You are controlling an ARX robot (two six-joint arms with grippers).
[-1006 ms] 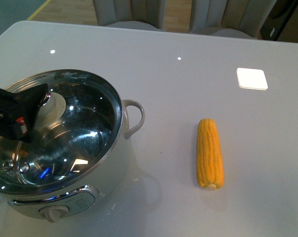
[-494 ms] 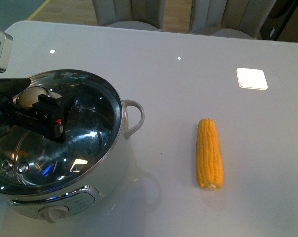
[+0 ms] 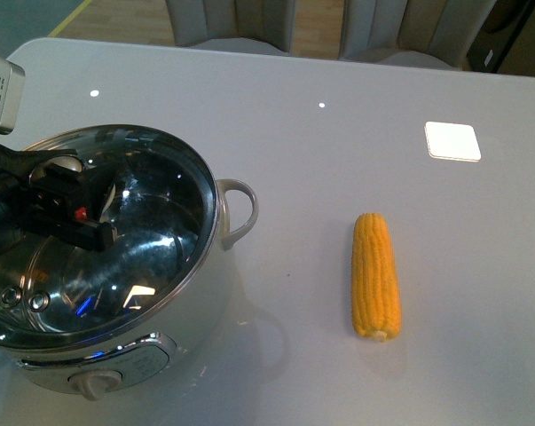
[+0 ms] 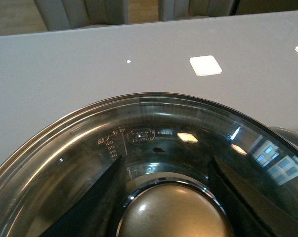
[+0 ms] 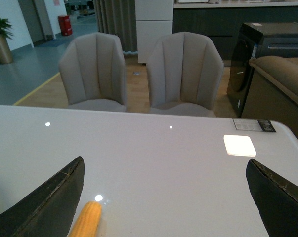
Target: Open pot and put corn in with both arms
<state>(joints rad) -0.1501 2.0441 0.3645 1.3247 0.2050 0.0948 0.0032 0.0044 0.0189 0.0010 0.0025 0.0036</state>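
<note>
The pot (image 3: 116,355) stands at the table's front left with its glass lid (image 3: 152,240) on it. My left gripper (image 3: 67,209), black, lies over the lid and is closing on the lid knob (image 3: 61,165). In the left wrist view the brass-coloured knob (image 4: 171,212) sits between the two dark fingers (image 4: 97,202) of the gripper (image 4: 166,165). The corn (image 3: 376,275) lies on the table to the right of the pot, stub end towards me. My right gripper (image 5: 164,161) is open and empty above the table; the corn's tip (image 5: 87,219) shows near its one finger (image 5: 50,197).
The pot's loop handle (image 3: 239,213) points towards the corn and its panel knob (image 3: 94,383) faces me. A white square patch (image 3: 452,140) lies at the table's far right. Two chairs (image 5: 139,74) stand beyond the far edge.
My left gripper has swung round over the lid and settled about the knob. The pot, lid and corn have not moved.
</note>
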